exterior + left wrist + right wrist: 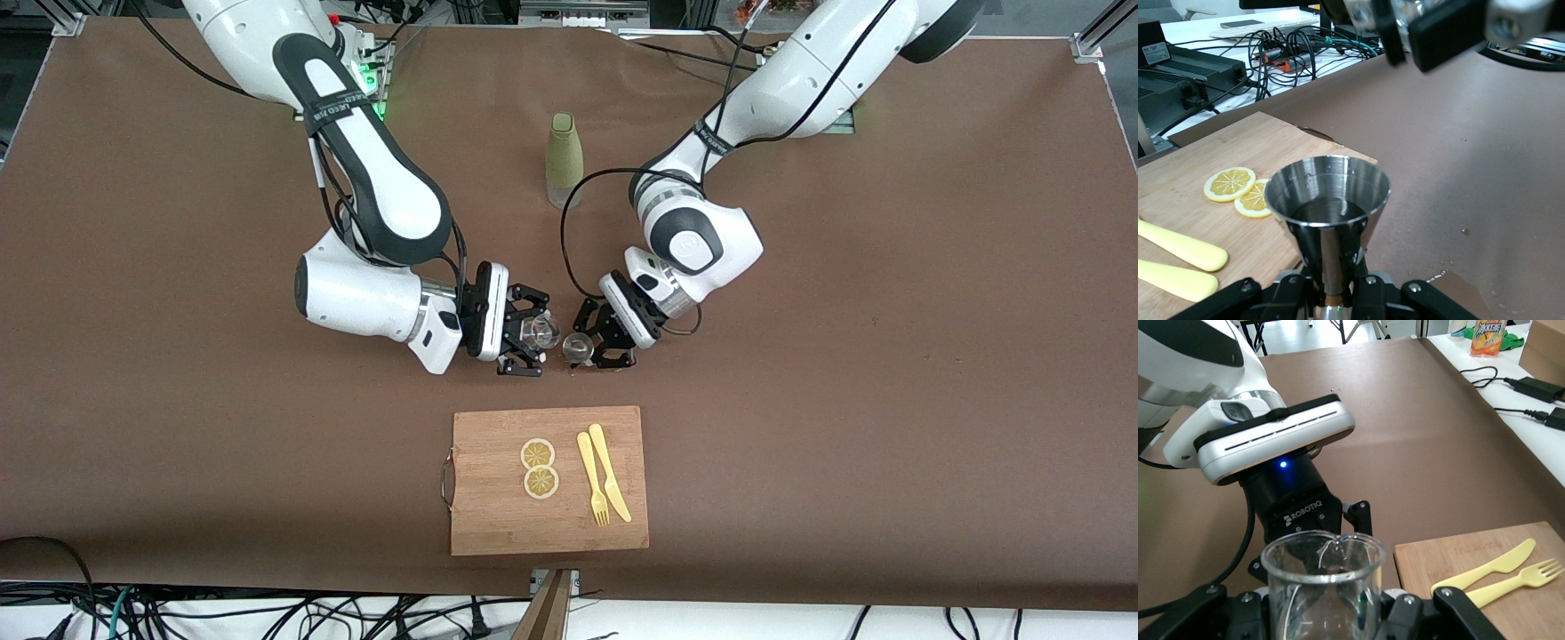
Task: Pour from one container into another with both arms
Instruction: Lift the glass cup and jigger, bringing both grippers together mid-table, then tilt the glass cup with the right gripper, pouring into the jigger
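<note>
From the front, my right claw (523,342) pinches a clear beaker (540,331) and my left claw (594,343) pinches a steel jigger (578,348), the two vessels just beside each other over the brown surface (889,356), above the board (549,524) edge. A green bottle (564,160) stands farther off.

My left wrist view shows the jigger (1328,213) upright, dark liquid inside, lemon slices (1229,184) on the board.

My right wrist view shows the beaker (1323,583) upright, my left claw (1313,540) close by, fork (1511,581) and knife (1488,567) on the board
</note>
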You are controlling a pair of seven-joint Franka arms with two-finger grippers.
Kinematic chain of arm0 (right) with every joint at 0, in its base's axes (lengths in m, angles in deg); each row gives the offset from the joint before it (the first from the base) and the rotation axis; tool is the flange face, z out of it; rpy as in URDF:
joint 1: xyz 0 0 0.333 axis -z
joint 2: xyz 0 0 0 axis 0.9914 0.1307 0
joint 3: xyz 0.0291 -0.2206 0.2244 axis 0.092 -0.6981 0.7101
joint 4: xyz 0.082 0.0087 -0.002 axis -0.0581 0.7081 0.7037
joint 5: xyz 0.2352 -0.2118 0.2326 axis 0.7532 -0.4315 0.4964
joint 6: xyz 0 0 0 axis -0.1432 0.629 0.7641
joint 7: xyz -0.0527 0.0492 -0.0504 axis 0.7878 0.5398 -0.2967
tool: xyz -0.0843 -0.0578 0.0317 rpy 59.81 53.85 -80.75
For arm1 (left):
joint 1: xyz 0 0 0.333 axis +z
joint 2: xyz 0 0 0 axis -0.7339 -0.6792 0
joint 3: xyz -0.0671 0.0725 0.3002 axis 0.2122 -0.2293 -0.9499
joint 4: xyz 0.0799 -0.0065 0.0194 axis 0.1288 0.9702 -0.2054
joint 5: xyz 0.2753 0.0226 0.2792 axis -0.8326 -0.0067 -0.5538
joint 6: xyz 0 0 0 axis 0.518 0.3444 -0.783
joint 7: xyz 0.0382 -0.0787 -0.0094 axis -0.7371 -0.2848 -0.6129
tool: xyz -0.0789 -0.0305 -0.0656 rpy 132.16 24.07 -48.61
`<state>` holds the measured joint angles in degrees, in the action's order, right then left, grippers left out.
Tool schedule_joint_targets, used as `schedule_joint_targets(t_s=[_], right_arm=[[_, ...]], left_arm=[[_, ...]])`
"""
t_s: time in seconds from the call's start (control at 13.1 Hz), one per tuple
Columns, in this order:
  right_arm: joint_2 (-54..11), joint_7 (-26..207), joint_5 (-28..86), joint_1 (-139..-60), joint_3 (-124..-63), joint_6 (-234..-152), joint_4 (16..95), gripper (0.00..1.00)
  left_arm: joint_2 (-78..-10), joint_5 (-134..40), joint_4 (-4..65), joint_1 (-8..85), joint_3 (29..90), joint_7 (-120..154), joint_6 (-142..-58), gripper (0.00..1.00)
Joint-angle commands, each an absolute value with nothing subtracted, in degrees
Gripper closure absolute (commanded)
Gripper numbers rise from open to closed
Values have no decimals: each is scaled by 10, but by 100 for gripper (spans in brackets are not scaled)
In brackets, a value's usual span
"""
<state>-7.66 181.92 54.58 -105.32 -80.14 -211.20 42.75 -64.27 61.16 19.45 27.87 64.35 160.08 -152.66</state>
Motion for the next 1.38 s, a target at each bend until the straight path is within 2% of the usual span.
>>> schedule_joint_targets(t_s=[0.0, 0.31, 0.76, 1.15, 1.3], right_arm=[[-85, 1824, 531, -1055, -804, -2117, 443, 100], [-86, 1825, 489, -1054, -807, -2123, 458, 100], [-82, 1809, 457, -1056, -807, -2188, 452, 100], [-83, 1716, 334, -1079, -807, -2202, 440, 100], [-86, 1715, 320, -1081, -807, -2198, 444, 100]], left_arm=[[-664, 627, 155, 258, 628, 1598, -1542, 100], [-665, 628, 152, 250, 629, 1597, -1543, 100], [-668, 628, 147, 240, 629, 1594, -1545, 100], [-681, 628, 119, 225, 624, 1570, -1559, 100], [-681, 630, 120, 224, 623, 1568, -1560, 100]])
